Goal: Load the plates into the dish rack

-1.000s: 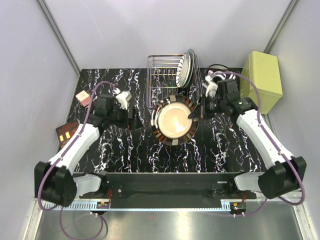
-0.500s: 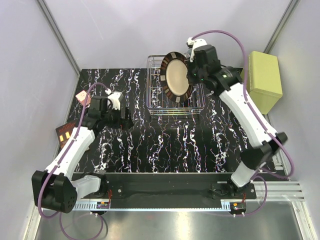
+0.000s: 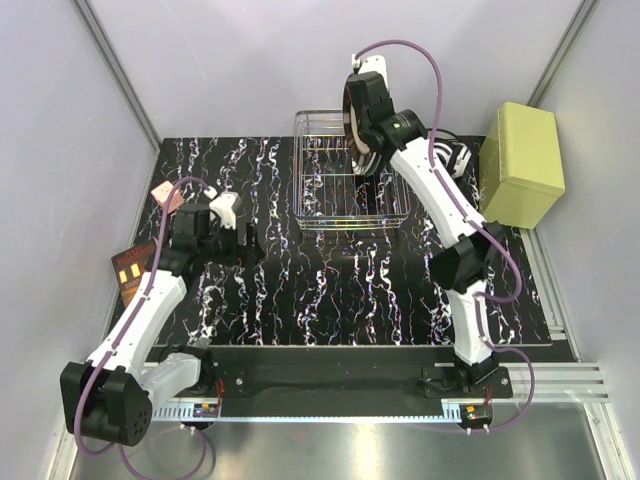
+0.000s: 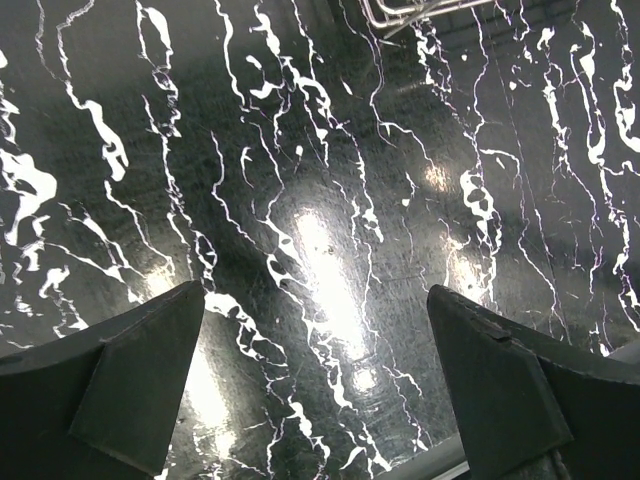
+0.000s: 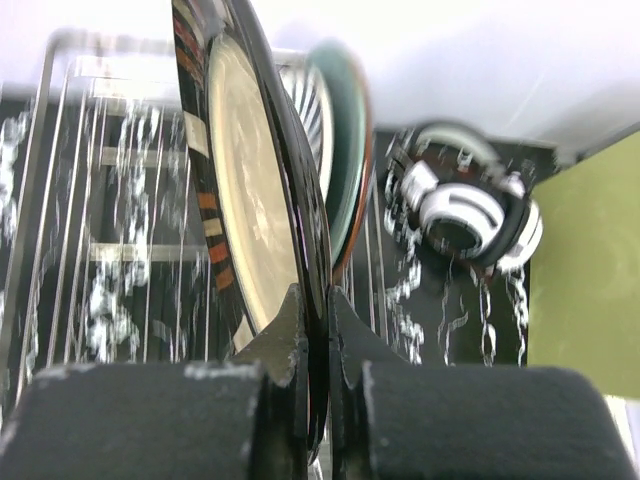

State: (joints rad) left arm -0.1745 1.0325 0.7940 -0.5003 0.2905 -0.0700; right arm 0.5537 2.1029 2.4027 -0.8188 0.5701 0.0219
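The right pincer point(image 5: 312, 305) pinches the beige plate point(image 5: 245, 190) upright over the rack point(image 3: 325, 200); the left pincer point(image 4: 315, 320) hangs spread. Next, it likely needs lowering into a free slot.

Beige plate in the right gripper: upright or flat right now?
Upright, on edge. Right gripper pinches the beige plate by its rim, face vertical beside the other plates.

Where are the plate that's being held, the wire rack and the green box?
beige plate point(image 5: 245, 200), right wrist view, cream face.
dish rack point(image 3: 330, 190), top view, bare wire floor.
green box point(image 3: 520, 160), top view, lid.
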